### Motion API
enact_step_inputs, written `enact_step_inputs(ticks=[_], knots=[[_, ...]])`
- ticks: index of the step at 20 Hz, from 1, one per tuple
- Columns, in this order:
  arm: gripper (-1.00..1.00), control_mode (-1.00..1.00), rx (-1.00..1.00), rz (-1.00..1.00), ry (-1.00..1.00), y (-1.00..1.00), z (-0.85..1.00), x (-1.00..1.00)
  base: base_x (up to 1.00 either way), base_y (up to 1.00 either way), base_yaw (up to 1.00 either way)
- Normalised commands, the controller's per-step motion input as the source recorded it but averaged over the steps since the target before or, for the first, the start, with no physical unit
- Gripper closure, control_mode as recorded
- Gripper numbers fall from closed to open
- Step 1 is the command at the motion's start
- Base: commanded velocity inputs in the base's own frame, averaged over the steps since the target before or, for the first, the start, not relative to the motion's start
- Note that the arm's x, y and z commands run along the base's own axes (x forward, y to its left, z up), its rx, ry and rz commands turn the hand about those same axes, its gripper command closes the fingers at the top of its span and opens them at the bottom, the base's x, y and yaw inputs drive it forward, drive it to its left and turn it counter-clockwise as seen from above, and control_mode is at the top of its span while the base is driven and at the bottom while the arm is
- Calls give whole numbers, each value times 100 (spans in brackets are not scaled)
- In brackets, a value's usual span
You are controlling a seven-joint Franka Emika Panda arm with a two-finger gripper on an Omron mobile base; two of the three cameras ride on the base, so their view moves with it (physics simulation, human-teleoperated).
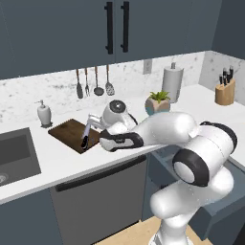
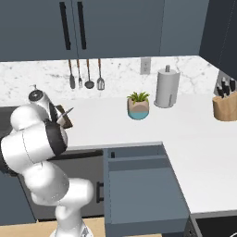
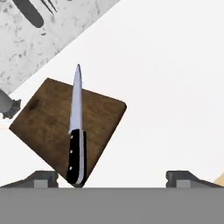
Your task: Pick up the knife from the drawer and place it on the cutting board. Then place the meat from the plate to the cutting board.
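The knife (image 3: 75,140) lies on the dark brown cutting board (image 3: 48,127), black handle over the board's near edge and silver blade pointing toward the wall. From the left base view, the knife (image 1: 86,135) rests on the right part of the board (image 1: 69,133). My gripper (image 3: 111,177) hovers just above and to the right of it, open, with its fingertips (image 3: 43,176) wide apart and nothing between them. In the left base view, the gripper (image 1: 104,143) sits beside the knife blade. The blue-grey drawer (image 2: 139,178) stands pulled out. The plate and the meat are out of view.
A sink (image 1: 14,158) lies left of the board, with a soap dispenser (image 1: 44,114) behind it. Utensils (image 1: 93,82) hang on the wall. A potted plant (image 2: 138,105), a paper towel roll (image 2: 166,88) and a knife block (image 2: 225,104) stand along the counter to the right.
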Motion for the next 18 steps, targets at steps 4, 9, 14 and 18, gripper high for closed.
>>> enact_step_inputs(ticks=[4, 9, 14, 18], knots=[[-100, -100, 16, 0, -11, -89, 100, -100, 0, 0, 0], [-100, -100, 11, 0, 13, -37, 100, -72, 0, 0, 0], [-100, -100, 1, 0, 44, -17, 100, -46, 0, 0, 0], [-100, -100, -11, 0, 49, -21, 100, -47, 0, 0, 0]])
